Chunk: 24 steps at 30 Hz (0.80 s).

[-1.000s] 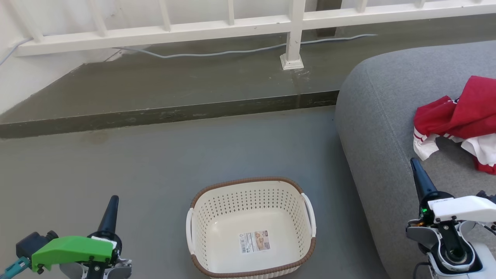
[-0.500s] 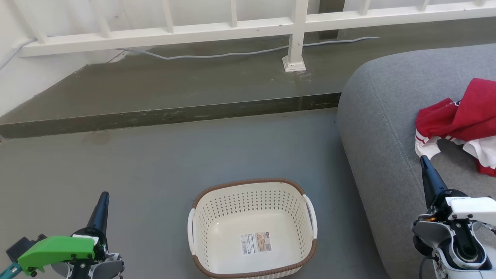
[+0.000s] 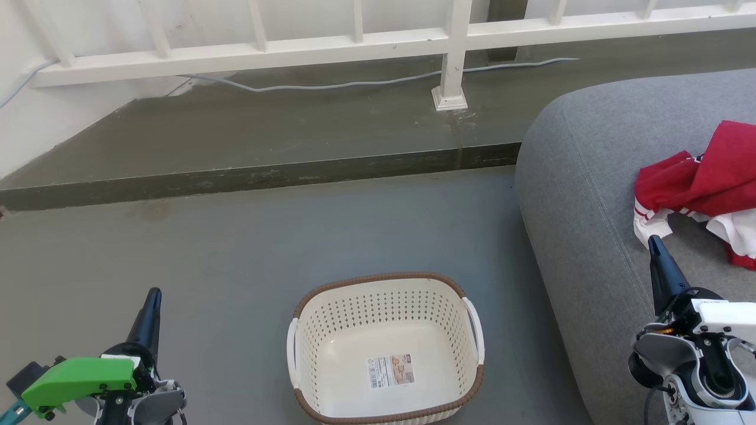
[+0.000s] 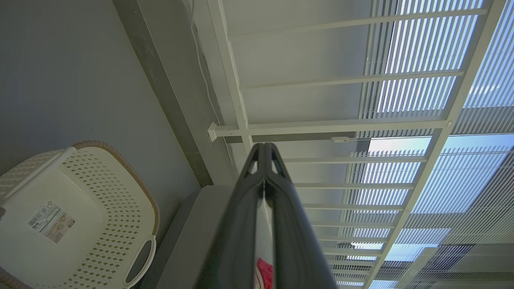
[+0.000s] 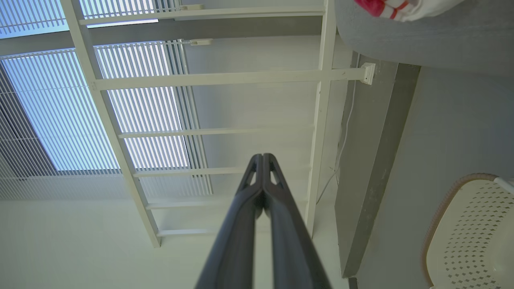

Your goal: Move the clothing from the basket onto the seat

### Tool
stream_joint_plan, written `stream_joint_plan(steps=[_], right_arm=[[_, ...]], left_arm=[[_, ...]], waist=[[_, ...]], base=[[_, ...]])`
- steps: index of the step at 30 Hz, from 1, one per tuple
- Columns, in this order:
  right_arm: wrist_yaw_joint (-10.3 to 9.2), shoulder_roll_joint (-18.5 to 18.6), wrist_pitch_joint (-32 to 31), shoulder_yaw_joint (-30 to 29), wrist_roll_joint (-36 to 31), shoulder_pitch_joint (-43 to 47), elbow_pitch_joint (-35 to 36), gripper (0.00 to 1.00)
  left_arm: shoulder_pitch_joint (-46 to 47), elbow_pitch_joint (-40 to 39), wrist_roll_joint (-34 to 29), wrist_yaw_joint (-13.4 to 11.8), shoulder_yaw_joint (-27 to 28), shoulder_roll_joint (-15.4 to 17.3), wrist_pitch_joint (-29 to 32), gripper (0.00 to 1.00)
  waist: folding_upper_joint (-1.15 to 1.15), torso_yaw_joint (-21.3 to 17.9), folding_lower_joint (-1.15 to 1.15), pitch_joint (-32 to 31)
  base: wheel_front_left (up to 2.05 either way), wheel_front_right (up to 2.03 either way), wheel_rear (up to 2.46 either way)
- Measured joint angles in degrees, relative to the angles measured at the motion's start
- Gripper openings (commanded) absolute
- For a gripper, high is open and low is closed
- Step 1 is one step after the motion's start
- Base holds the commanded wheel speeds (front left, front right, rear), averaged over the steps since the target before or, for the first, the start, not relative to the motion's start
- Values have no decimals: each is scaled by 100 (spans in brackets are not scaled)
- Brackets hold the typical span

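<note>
A: How do the two grippers stand?

B: The left gripper (image 3: pixel 152 301) has its two dark fingers pressed together with nothing between them; the left wrist view shows the tips meeting. The right gripper (image 3: pixel 655 251) is the same, closed tip to tip and empty.

A: Where is the clothing?

B: The clothing (image 3: pixel 697 180) lies in a red and white heap on the seat (image 3: pixel 585 177), just ahead of the right gripper's tip and a little to its right, apart from it.

A: And the basket?

B: The basket (image 3: pixel 378 276) stands on the grey floor (image 3: pixel 236 248) between the grippers, to the right of the left one and to the left of the right one, near the seat's rounded edge. Its white bottom shows, bearing a paper label (image 3: pixel 388 370).

A: What lies beyond the fingers?

B: Well ahead of both, a raised step (image 3: pixel 266 136) and a white railing (image 3: pixel 354 44), with a pale cable (image 3: pixel 331 85) running along its foot.
</note>
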State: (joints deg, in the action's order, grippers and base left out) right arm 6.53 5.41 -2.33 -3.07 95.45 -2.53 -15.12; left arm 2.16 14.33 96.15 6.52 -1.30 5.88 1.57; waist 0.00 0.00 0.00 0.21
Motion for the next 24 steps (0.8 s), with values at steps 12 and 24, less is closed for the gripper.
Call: stream_joint_plan(steps=[12, 24], right_arm=[[1, -1, -25, -4, 0, -55, -20, 0], [1, -2, -26, -10, 0, -55, -42, 0]], left_arm=[[22, 26, 0, 2, 10, -1, 25, 0], [24, 65, 0, 3, 32, -2, 44, 0]], waist=[[0, 0, 0, -2], [0, 0, 0, -3]], base=[[0, 0, 0], [0, 0, 0]])
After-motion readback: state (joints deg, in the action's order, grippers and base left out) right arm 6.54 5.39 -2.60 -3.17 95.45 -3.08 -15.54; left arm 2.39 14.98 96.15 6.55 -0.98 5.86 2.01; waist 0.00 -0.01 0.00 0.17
